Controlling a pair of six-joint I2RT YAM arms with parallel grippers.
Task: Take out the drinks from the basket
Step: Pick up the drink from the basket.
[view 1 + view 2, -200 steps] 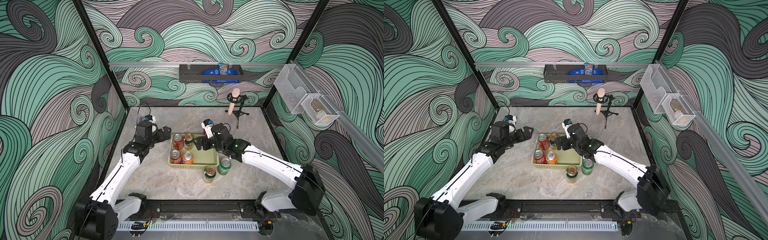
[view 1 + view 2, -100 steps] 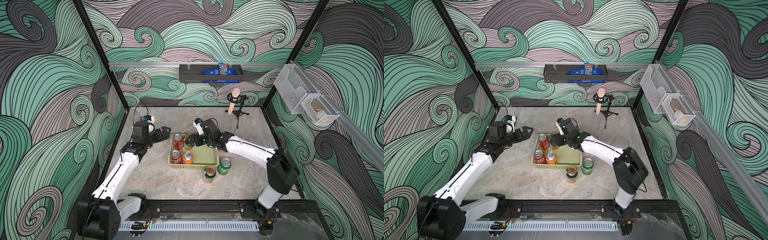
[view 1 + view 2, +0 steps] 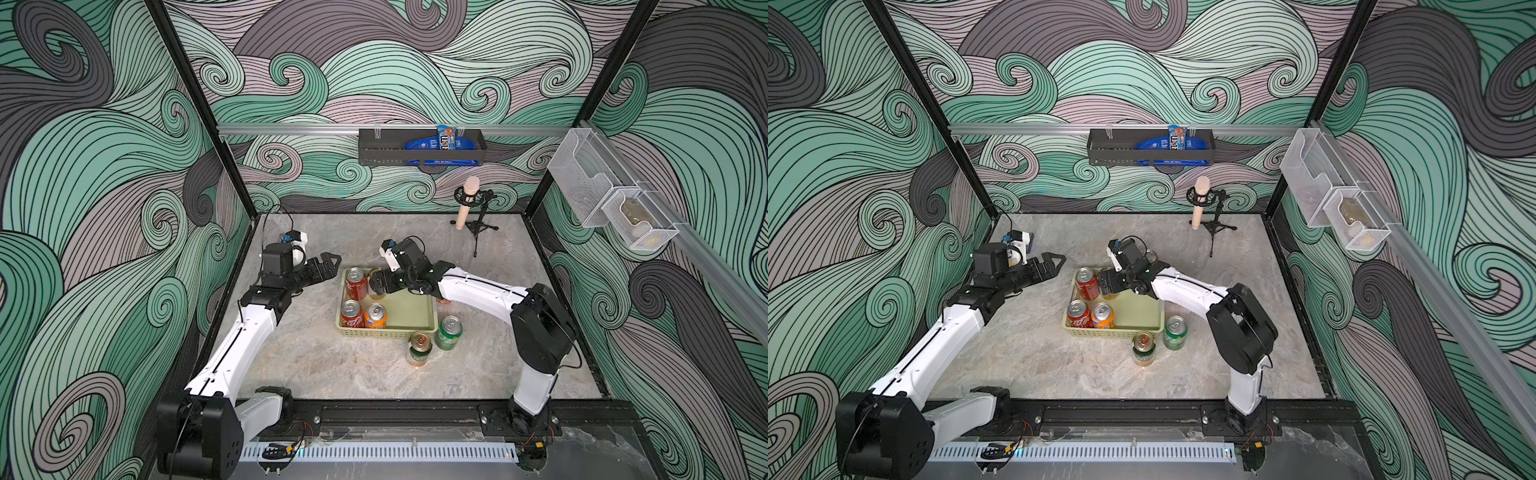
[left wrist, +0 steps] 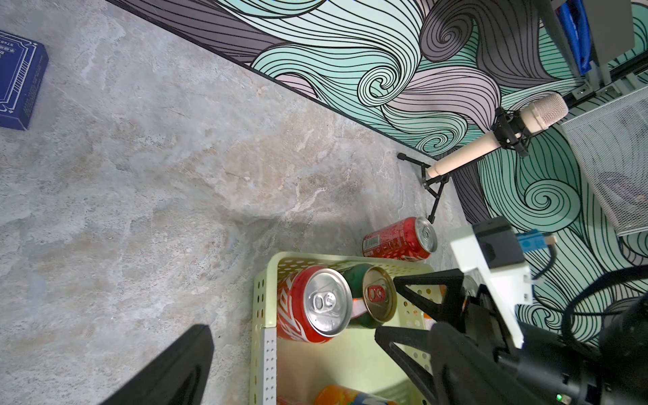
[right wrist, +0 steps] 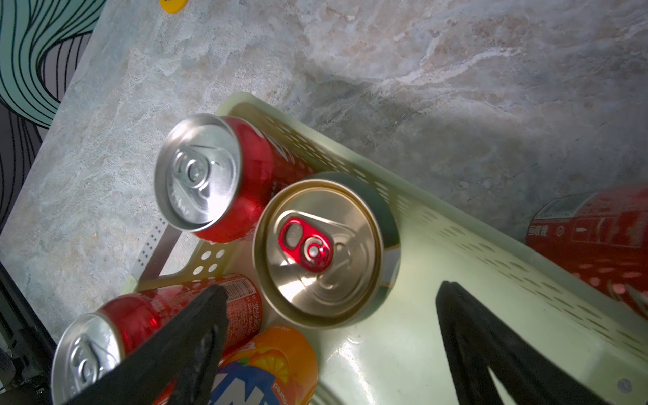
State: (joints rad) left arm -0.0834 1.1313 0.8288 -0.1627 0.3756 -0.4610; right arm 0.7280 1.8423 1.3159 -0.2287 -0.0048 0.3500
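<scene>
The right gripper (image 3: 379,286) is seen spread wide over the far half of a shallow, rectangular, pale yellow-green perforated plastic basket (image 3: 374,332), and nothing is gripped by it. A dark green-gold aluminium can with a red pull tab (image 5: 319,252) is found just ahead of the black fingertips (image 5: 196,326). It is in line with the gap between them and is touched by neither. This can is stood upright against the basket's far wall, with its long axis vertical and its top turned up.

Just beside it, in the basket's far left corner, an upright red aluminium can (image 3: 356,282) is placed. In the near left corner a second red can (image 3: 351,312) and an orange aluminium can (image 3: 376,316) are stood side by side, tops up.

The basket is set near the middle of the grey marbled bench (image 3: 332,365), with its long axis parallel to the bench's front edge.

Outside it, a second dark green-gold can (image 3: 419,348) and a bright green aluminium can (image 3: 449,332) are stood upright on the bench, just off the basket's near right corner. A third red can (image 3: 1150,255) is seen in a top view just beyond the basket's far wall, also upright.

The left gripper (image 3: 332,266) is poised above the bench just off the basket's far left corner. Its fingers are parted and nothing is held.
</scene>
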